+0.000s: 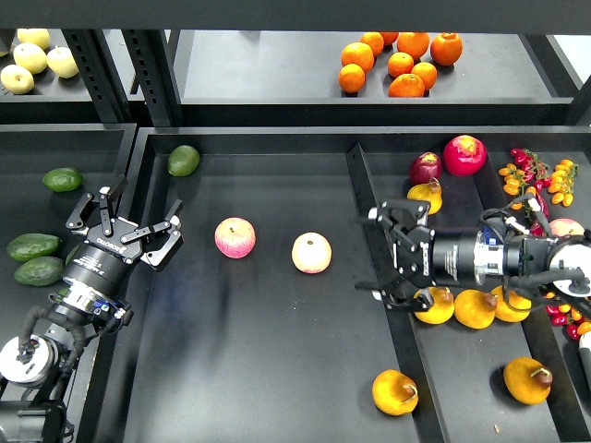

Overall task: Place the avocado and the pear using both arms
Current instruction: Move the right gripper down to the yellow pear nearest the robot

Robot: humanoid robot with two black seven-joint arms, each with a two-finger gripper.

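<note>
Several dark green avocados lie in the left bin: one at the back (63, 179) and the others close together (32, 246) (39, 270). My left gripper (129, 224) is open and empty, just right of them over the bin's divider. Several yellow-orange pears lie in the right bin; the nearest one (432, 305) is just below my right gripper's lower finger, and another (426, 195) lies above the gripper. My right gripper (380, 255) is open and empty, pointing left at the bin's left wall.
A lighter green avocado (183, 160) and two pink-yellow apples (235, 237) (311, 252) lie in the middle bin. More pears (394, 392) (527, 380) lie lower right. Red fruits (464, 154) and small peppers (540, 180) sit at the back right. Oranges (397, 60) sit on the upper shelf.
</note>
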